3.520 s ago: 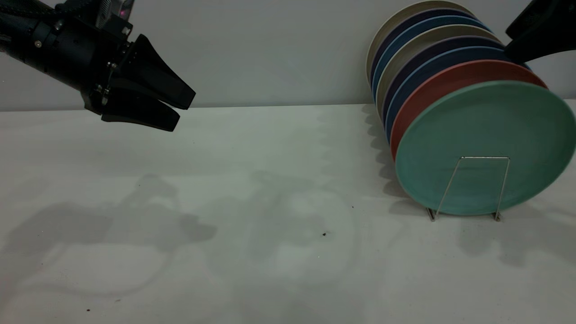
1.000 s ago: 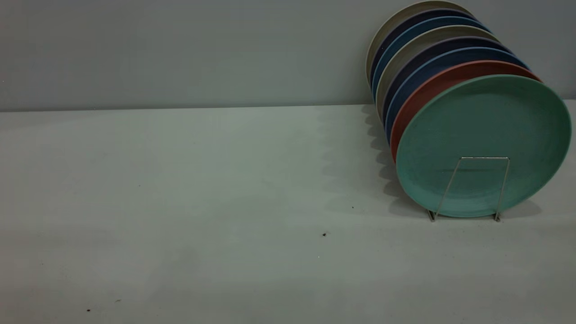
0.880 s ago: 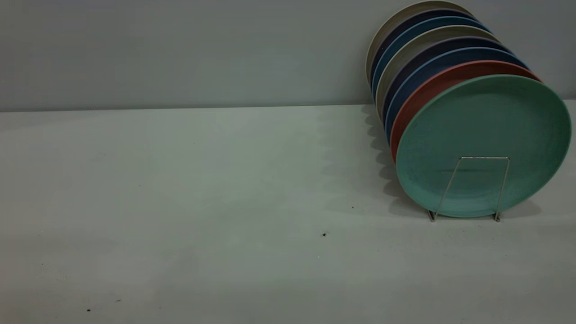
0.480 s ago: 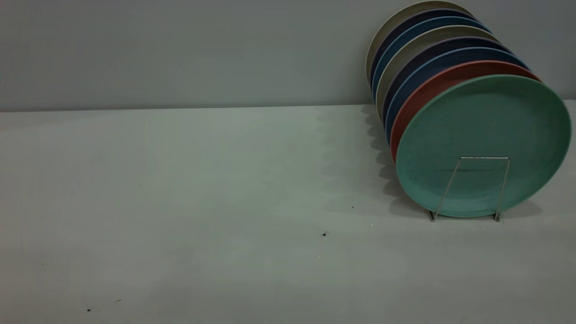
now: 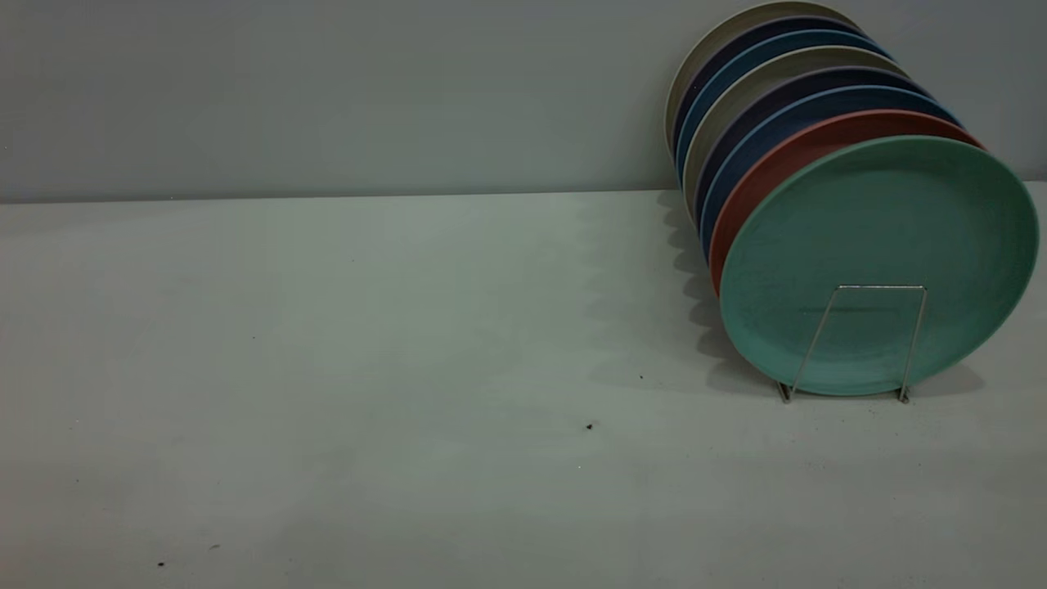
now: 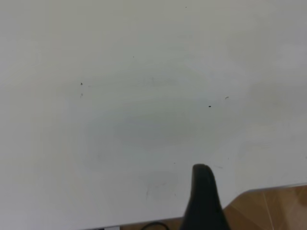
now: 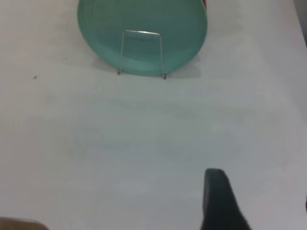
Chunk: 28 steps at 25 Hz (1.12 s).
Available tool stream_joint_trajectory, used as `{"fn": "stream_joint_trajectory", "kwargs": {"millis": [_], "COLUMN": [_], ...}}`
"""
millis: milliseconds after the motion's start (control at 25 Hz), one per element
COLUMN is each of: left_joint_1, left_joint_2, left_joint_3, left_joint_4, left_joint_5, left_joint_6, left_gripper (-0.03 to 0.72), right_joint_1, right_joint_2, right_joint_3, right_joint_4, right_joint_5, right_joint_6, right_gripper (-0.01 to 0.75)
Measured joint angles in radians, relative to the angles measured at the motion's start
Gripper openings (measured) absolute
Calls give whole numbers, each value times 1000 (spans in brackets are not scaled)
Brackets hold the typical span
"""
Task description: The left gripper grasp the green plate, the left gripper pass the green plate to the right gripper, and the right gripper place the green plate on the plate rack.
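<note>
Plate is leaning in the front rack slot, both grippers' jaws impossible to tell; it is risking slipping forward onto desk if nudged.

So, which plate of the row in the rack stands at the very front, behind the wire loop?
The green plate. It is the only one showing its whole face; the front loop of the plate rack crosses it. The salmon-pink plate behind shows only a rim.
</note>
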Motion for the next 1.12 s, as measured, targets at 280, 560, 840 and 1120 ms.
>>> {"fn": "stream_joint_trajectory", "kwargs": {"millis": [280,560,840,1120], "left_joint_1": [-38,-40,-40,-40], "left_joint_2": [-56,-59,-59,-59], "left_joint_3": [0,0,0,0], "left_joint_4": [1,1,1,1], "left_joint_5": [1,1,1,1], "left_joint_6": [0,0,0,-1], "left_gripper": [581,581,581,581], "right_joint_1": [17,19,19,19], "right_joint_2": [0,-1,-1,-1], "right_joint_3": [0,0,0,0], "right_joint_4": [3,6,7,7], "right_joint_5": [0,1,1,1], "right_joint_6": [0,0,0,0], "right_gripper": [440,440,440,440]}}
